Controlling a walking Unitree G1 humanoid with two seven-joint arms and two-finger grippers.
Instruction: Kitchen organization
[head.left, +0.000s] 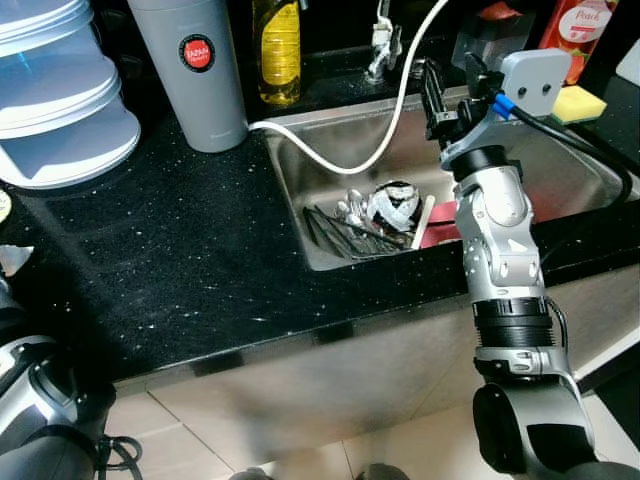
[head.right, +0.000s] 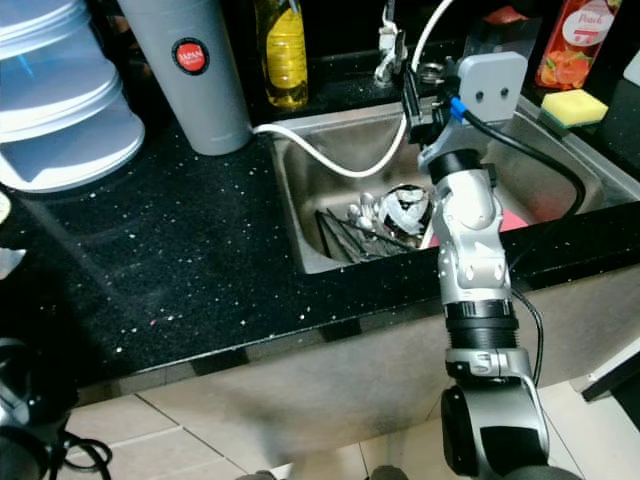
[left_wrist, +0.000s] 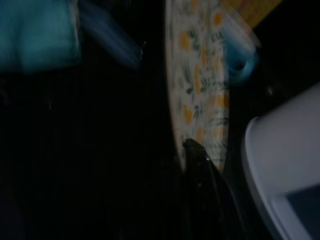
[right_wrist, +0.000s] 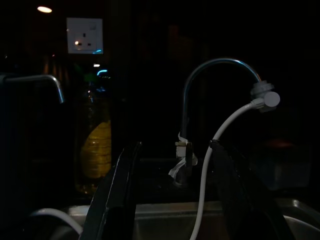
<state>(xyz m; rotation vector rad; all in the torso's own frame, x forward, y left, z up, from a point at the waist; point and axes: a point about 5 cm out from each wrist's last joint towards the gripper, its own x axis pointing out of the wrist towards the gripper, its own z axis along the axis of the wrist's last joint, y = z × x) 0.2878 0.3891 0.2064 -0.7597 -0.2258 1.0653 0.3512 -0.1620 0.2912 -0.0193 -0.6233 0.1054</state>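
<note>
We're hovering the right end effector (head.left: 436, 95), fingers apart and empty, over the sink (head.left: 330, 165), keeping it there while the left arm moves.

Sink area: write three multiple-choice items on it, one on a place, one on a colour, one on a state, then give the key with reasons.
1. Where does the pile of metal cutlery lie?
A. in the steel sink basin
B. on the black speckled countertop
C. on the floor

2. What colour is the sponge at the sink's far right corner?
A. blue
B. yellow
C. red

3. How is the right end effector?
A. shut on the white hose
B. shut on a spoon
C. open, holding nothing

Key: 1 A, the cutlery sits inside the basin. 2 B, the sponge is plainly yellow. 3 C, the right wrist view shows its two fingers apart with nothing gripped.
</note>
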